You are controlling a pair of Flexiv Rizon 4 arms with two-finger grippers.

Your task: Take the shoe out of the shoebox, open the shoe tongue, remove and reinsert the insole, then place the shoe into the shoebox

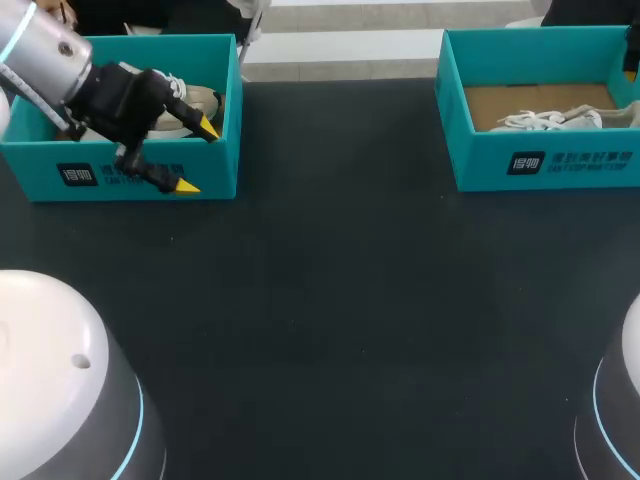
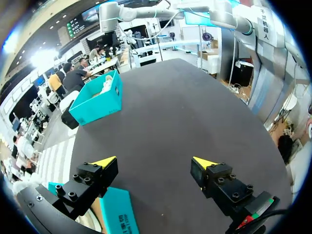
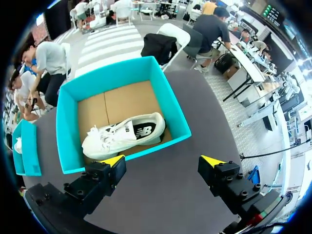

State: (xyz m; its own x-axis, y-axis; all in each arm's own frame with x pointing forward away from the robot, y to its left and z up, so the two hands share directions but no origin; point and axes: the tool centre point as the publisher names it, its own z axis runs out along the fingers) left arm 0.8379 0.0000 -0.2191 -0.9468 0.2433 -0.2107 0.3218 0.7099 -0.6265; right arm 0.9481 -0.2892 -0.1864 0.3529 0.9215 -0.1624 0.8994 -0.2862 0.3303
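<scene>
White lace-up sports shoe (image 3: 122, 136) lies in the open teal cardboard shoebox (image 3: 168, 100), just ahead of the right gripper (image 3: 163, 160), long axis across its spread, empty fingers; the left gripper (image 1: 197, 156), also spread and empty, hovers well above another teal box (image 1: 40, 160) with a second pale shoe (image 1: 200, 100), so each arm seems nearest its own box.

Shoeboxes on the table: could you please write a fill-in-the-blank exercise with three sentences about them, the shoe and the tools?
The shoe in the right shoebox is ____ in colour.
The left tool at the left shoebox has its fingers ____.
The right tool holds ____.
Missing words: white; open; nothing.
</scene>
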